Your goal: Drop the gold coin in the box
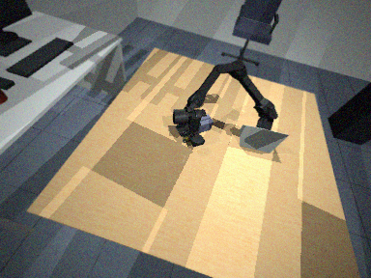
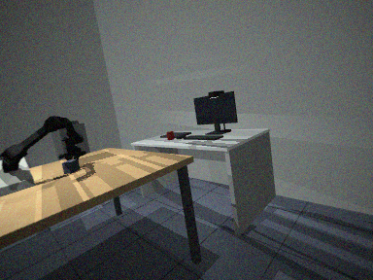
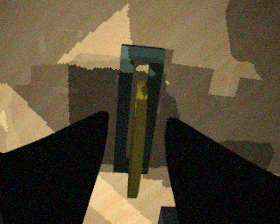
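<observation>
The gold coin (image 3: pixel 138 136) stands on its edge in the dark-green holder (image 3: pixel 145 51) on the wooden table. In the wrist view it shows edge-on as a thin yellow strip. My gripper (image 3: pixel 136 123) (image 1: pixel 193 139) (image 2: pixel 70 165) is low over the holder, with one dark finger on each side of the coin. A gap shows between each finger and the coin, so the gripper is open. In the top view the gripper hides the coin and holder. The closed grey box (image 1: pixel 261 138) sits to the right of the gripper, close beside it; its slot cannot be made out.
The wooden table (image 1: pixel 145 208) (image 2: pixel 126 167) carries only the arm, holder and box. A white desk (image 1: pixel 43 84) (image 2: pixel 228 148) with keyboard and monitor (image 2: pixel 216 109) stands to the left. An office chair (image 1: pixel 258 14) stands behind the table, and a dark block (image 1: pixel 353 118) to its right.
</observation>
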`<state>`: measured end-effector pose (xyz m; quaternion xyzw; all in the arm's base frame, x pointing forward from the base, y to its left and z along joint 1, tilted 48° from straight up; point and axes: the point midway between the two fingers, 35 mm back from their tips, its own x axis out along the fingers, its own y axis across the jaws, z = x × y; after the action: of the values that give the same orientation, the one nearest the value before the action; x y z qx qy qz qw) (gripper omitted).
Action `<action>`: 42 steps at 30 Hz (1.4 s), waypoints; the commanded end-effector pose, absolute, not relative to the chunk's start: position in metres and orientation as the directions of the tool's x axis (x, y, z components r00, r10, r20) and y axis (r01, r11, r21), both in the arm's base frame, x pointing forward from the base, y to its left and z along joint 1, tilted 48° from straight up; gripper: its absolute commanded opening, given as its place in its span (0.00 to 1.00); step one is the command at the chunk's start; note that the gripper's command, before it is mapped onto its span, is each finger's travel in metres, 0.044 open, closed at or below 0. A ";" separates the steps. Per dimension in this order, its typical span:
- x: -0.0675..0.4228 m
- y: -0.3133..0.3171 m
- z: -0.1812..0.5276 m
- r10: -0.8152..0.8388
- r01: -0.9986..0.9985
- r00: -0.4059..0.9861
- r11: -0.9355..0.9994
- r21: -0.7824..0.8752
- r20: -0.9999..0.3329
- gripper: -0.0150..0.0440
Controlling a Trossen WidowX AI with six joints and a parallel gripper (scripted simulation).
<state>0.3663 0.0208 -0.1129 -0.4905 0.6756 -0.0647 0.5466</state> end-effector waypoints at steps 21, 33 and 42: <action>0.366 0.032 -0.105 -0.734 -0.598 0.079 0.507 -0.621 -0.675 0.25; 0.365 0.055 -0.085 -0.732 -0.598 0.079 0.509 -0.619 -0.677 0.25; 0.363 0.071 -0.070 -0.731 -0.598 0.078 0.509 -0.619 -0.678 0.25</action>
<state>0.3628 0.0639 -0.0775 -0.4944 0.6775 -0.0602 0.5413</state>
